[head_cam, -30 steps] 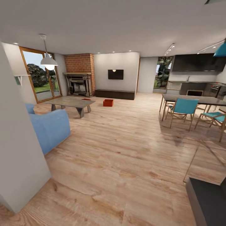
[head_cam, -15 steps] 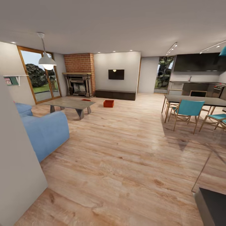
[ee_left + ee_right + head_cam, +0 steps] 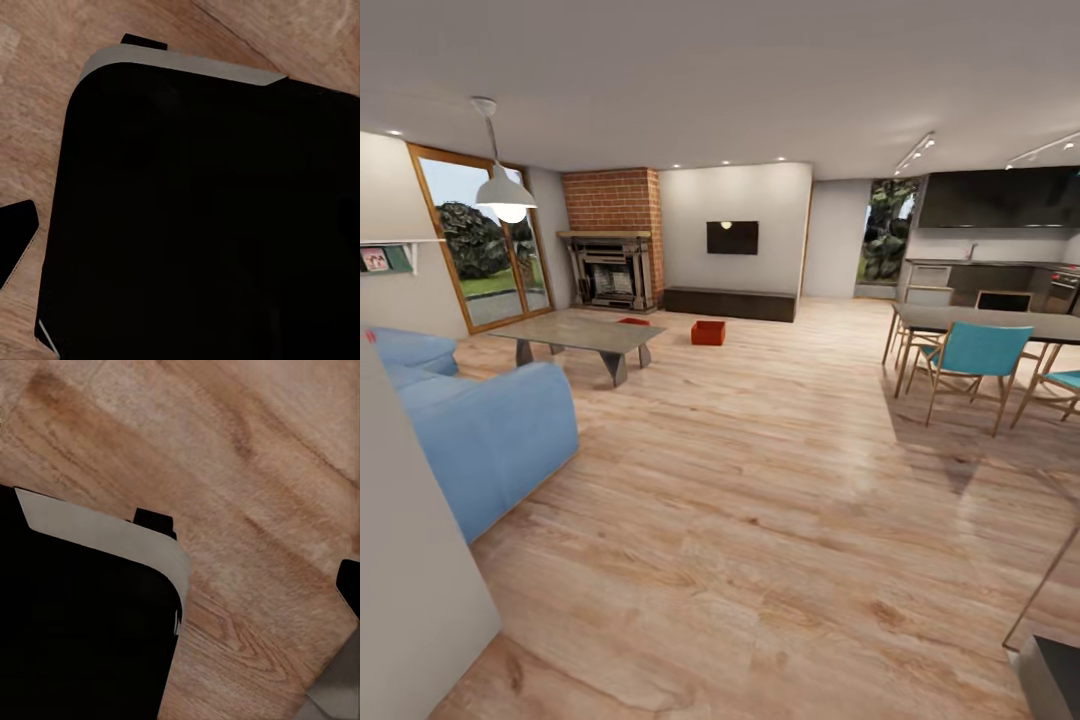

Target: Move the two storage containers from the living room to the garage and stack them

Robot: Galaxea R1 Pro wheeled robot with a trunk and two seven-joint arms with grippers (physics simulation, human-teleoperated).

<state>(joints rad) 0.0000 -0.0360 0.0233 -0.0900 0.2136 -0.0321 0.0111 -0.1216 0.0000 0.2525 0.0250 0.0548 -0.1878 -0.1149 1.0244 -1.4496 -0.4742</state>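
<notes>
Task barely begun: one storage container [image 3: 708, 332] sits on the living room floor [image 3: 760, 480], ungrasped; gripper states cannot be told.

Two orange-red storage containers are visible in the living room: one [image 3: 708, 332] on the wood-plank floor [image 3: 760, 480] and one [image 3: 634, 321] partly hidden behind the coffee table [image 3: 578, 332]. Seating: one blue sofa [image 3: 470, 420] and at least two teal chairs, one [image 3: 972, 360] in full view and one [image 3: 1063, 384] cut by the frame edge. Fixtures: one brick fireplace [image 3: 612, 238], one wall TV [image 3: 732, 237], one long dark low cabinet [image 3: 729, 303], one pendant lamp [image 3: 506, 190] and one dining table [image 3: 985, 322].
</notes>
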